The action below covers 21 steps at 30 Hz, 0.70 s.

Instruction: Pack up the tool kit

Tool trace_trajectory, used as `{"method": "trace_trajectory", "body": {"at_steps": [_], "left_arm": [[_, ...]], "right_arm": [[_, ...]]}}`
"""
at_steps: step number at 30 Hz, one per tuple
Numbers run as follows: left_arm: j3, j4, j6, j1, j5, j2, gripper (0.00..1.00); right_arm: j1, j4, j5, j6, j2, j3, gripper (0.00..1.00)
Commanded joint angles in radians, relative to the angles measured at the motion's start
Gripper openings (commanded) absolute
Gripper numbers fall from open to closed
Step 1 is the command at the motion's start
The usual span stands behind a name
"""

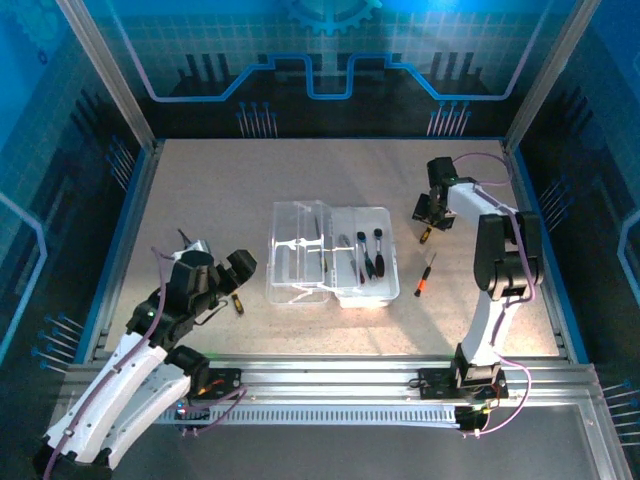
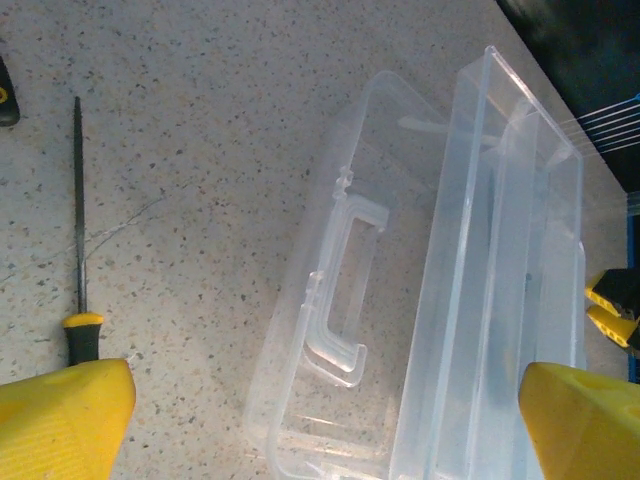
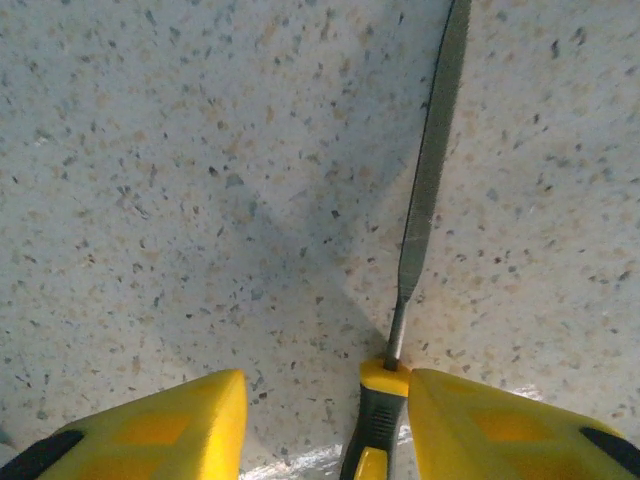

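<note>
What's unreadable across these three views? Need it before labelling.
Right wrist: file, tip cut off by the top edge and handle by the bottom edge.
Left wrist: thin tool, handle end hidden behind the yellow finger; case cut off by the bottom edge.
Top external: tools in the case, too small to tell their types.

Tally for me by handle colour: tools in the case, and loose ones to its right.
Black-handled tools in the case: 2
Yellow-and-black-handled file at the right claw: 1
Red-orange-handled screwdriver: 1
Total: 4
</note>
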Motion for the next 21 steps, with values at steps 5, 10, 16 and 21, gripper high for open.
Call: {"method": "trace_trajectory", "body": {"at_steps": [5, 10, 16, 21], "left_arm": [[-0.017, 0.018, 0.06, 0.009, 0.021, -0.003, 0.99], [-0.028, 0.039, 0.074, 0.009, 0.023, -0.002, 0.99], [-0.032, 0.038, 0.078, 0.009, 0.033, 0.002, 0.99], [-0.022, 0.025, 0.084, 0.009, 0.032, -0.003, 0.99]], "right_arm": [[0.0, -0.121, 0.04, 0.02, 0.036, 0.045, 0.45], [0.002, -0.118, -0.008, 0.011, 0.058, 0.033, 0.42], [0.006, -0.12, -0.037, 0.018, 0.071, 0.028, 0.36], [-0.004, -0.121, -0.044, 0.005, 0.07, 0.021, 0.27]]}}
